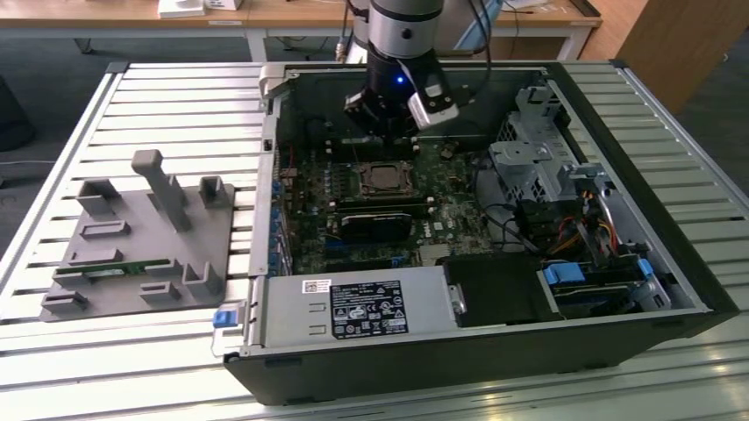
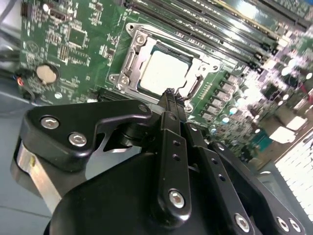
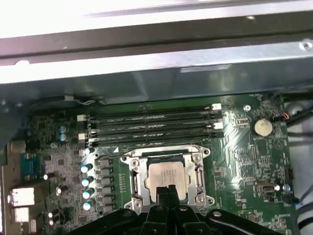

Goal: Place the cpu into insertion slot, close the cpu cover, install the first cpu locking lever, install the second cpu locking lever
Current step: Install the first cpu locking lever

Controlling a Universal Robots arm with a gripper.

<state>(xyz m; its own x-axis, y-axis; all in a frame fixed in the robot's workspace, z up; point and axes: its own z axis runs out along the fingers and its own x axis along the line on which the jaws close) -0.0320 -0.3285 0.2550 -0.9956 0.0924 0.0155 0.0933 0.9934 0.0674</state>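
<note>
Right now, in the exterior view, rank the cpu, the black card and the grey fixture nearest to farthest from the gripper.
1. cpu, right by the gripper.
2. black card, past the cpu.
3. grey fixture, outside the case, exterior view's left.

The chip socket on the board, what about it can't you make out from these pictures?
1. Second wrist view: the claw covers the socket's near edge, so what sits there is hidden.
2. First wrist view: the claw's tips hide the chip's near side.
3. Exterior view: the socket is too small to show whether it is latched shut; the arm blocks the board behind it.
</note>
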